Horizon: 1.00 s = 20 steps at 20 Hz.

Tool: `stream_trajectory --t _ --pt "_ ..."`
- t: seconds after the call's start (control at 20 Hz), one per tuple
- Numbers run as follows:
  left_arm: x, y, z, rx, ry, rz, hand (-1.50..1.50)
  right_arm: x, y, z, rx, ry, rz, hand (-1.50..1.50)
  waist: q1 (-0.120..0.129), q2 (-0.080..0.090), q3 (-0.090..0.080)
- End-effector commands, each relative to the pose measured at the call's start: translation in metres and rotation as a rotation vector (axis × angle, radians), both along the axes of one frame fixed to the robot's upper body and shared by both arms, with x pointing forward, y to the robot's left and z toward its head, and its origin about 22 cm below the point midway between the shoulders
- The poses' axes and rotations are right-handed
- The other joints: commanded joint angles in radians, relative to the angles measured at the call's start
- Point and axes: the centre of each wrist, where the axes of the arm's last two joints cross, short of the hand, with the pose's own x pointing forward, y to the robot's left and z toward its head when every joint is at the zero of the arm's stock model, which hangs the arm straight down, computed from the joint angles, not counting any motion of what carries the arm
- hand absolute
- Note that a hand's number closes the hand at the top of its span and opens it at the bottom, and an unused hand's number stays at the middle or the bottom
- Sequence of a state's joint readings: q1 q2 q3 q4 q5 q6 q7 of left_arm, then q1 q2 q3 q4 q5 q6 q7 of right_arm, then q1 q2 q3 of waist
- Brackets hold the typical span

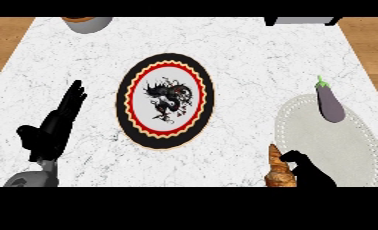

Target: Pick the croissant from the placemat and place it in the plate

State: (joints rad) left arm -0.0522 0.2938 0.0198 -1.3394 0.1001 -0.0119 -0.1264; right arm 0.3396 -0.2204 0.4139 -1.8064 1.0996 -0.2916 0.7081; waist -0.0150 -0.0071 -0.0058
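Observation:
The croissant (278, 169), brown and elongated, stands at the near left edge of the pale round placemat (325, 141). My right hand (310, 171) is curled round it from the right, thumb and fingers touching it, and partly hides its lower end. The plate (165, 101), with a black rim, red zigzag ring and dark figure at its centre, lies in the middle of the marble counter, to the left of the hand. My left hand (53, 126) rests open at the left, fingers straight and pointing away.
A purple eggplant (329, 102) lies on the placemat's far edge. A grey bowl (87, 23) shows at the back left and a dark object (299, 20) at the back right. Wooden floor borders the counter on both sides.

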Motion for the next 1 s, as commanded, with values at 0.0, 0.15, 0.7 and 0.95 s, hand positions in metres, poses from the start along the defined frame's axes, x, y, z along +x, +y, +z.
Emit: stream_trajectory --t 0.0,0.15,0.7,0.95 --pt "0.008 0.001 0.008 -0.004 0.006 -0.004 0.0 -0.039 0.029 0.026 0.01 -0.107 0.058 1.5 -0.003 0.002 0.005" --pt "-0.004 -0.008 -0.004 -0.012 0.011 -0.021 0.0 -0.045 0.042 0.046 -0.046 -0.154 0.071 1.5 0.006 0.004 0.005" --pt "-0.014 -0.002 -0.005 -0.009 0.0 -0.018 0.0 -0.049 0.079 0.132 -0.142 -0.477 0.085 1.5 0.018 0.004 0.005" --pt "0.011 -0.017 -0.007 0.013 0.007 -0.032 0.0 -0.042 0.099 0.159 -0.076 -0.501 0.154 1.5 0.016 0.008 0.005"
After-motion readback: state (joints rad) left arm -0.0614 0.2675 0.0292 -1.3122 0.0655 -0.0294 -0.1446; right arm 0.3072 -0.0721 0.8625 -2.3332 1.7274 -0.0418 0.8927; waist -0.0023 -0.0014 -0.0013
